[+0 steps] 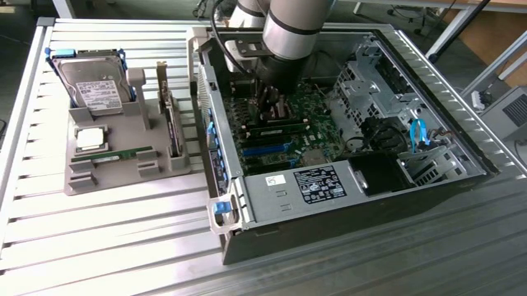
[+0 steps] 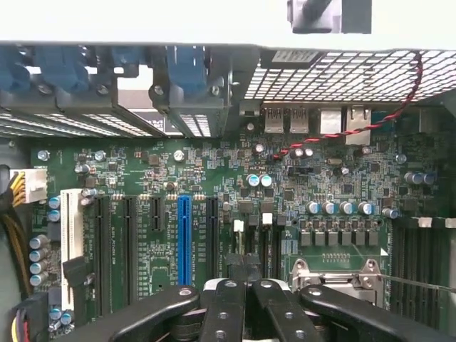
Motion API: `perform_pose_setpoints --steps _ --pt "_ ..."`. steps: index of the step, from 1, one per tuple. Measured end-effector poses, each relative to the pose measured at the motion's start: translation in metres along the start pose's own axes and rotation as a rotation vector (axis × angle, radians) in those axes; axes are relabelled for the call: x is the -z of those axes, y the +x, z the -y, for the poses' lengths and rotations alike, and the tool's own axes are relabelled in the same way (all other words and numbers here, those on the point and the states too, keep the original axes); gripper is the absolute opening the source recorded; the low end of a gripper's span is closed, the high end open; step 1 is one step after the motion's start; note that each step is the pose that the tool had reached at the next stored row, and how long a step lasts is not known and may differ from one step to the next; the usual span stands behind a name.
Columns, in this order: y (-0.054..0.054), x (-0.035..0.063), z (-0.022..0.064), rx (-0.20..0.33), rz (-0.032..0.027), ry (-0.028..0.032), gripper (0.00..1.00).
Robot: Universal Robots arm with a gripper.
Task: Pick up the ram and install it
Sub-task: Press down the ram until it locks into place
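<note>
**Metal, plastic and circuit board**

The table (image 1: 99, 246) is ribbed, bright metal with a dull sheen. The computer case (image 1: 461, 142) is grey sheet metal, perforated in places. The parts holder (image 1: 123, 176) looks like matt grey plastic. The motherboard (image 2: 214, 178) is green circuit board; the gripper (image 2: 244, 274) links are glossy black.

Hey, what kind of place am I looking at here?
Likely a PC assembly test bench in a lab: an open computer case on a slatted metal table, beside a gray tray holding a hard drive and a ram stick.
</note>
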State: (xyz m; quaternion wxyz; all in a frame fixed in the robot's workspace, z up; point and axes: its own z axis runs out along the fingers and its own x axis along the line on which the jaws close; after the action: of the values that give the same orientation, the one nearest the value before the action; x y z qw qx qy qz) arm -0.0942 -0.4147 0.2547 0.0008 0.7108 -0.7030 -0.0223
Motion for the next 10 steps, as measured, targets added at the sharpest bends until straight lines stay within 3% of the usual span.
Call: perform_pose_setpoints --steps 4,10 --pt "0.0 0.0004 0.005 0.0 -0.0004 -0.0008 0.09" --pt "-0.001 0.0016 0.0408 0.0 -0.0003 -0.017 0.09"
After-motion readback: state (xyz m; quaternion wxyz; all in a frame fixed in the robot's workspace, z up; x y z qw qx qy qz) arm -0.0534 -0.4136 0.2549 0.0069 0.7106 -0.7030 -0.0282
